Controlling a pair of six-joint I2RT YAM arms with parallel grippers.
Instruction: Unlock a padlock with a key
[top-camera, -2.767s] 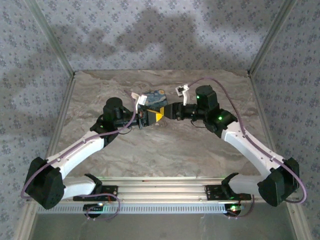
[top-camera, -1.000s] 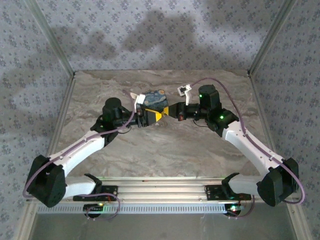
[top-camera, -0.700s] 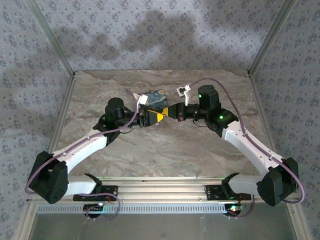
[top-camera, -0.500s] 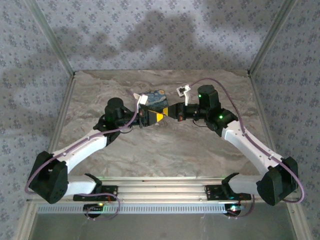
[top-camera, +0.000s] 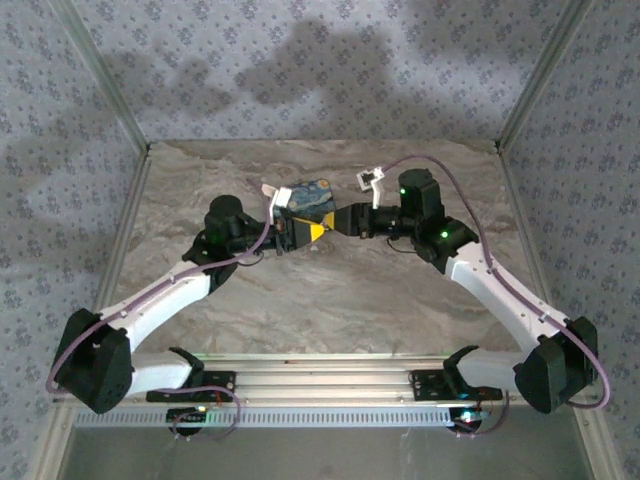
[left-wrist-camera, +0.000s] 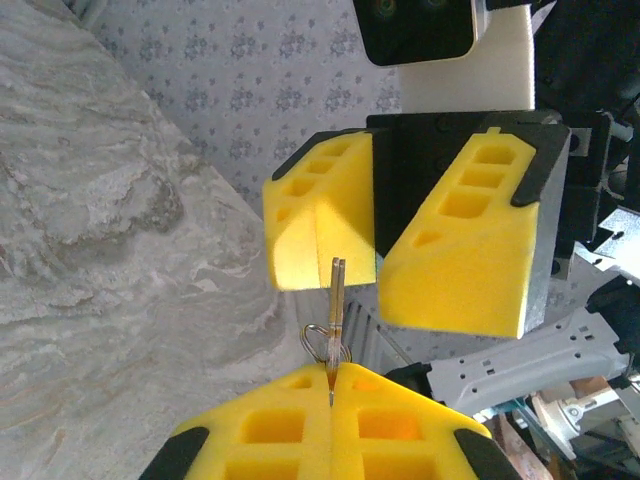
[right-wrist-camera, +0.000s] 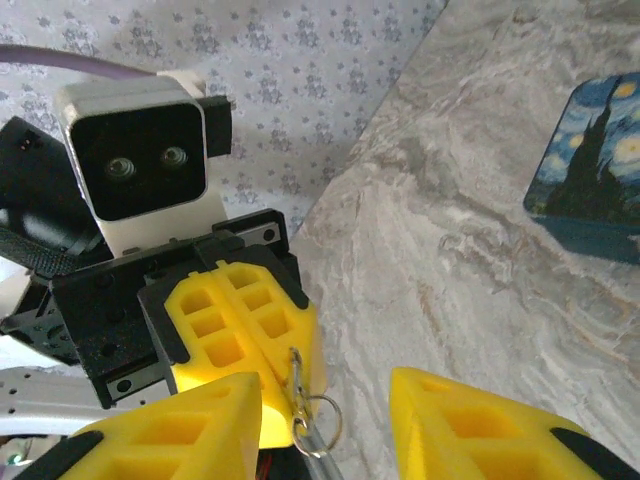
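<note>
Opening right hand, key now in left hand

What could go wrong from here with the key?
The left gripper pinches the key by one end only, so it may twist or slip. The open right gripper stands close to the key; backing off could knock it. The ring hangs loose and might snag a finger.

Yellow foam pads, grey-veined marble table, starry blue-and-yellow box, floral grey walls.
</note>
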